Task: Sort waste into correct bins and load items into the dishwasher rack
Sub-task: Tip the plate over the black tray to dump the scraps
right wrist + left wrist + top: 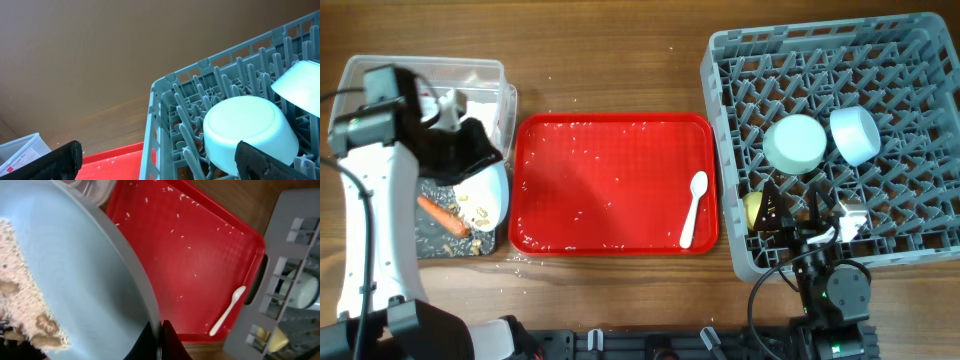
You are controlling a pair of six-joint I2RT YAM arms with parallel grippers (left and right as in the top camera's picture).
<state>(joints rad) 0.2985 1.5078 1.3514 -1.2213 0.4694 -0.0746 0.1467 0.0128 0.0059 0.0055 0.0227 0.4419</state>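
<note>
My left gripper (pixel 160 337) is shut on the rim of the light-blue plate (pixel 492 190), which it holds tilted over the black tray (pixel 435 242). Beige rice scraps (pixel 22 305) cling to the plate. A carrot piece (pixel 442 215) and some scraps (pixel 476 212) lie in the black tray. The clear tub (pixel 380 68) stands behind it; I cannot make out the wrapper. The white spoon (pixel 693 208) lies on the red tray (pixel 610 180). The grey rack (pixel 920 240) holds the pale-green bowl (pixel 795 143), the light-blue bowl (pixel 855 135) and the yellow cup (pixel 755 208). My right gripper (pixel 795 212) is open and empty over the rack's front left corner.
Rice grains are scattered over the red tray (pixel 200 250) and on the table in front of it. The rack's edge (pixel 165 100) rises next to the tray. The left arm covers part of the tub and the black tray.
</note>
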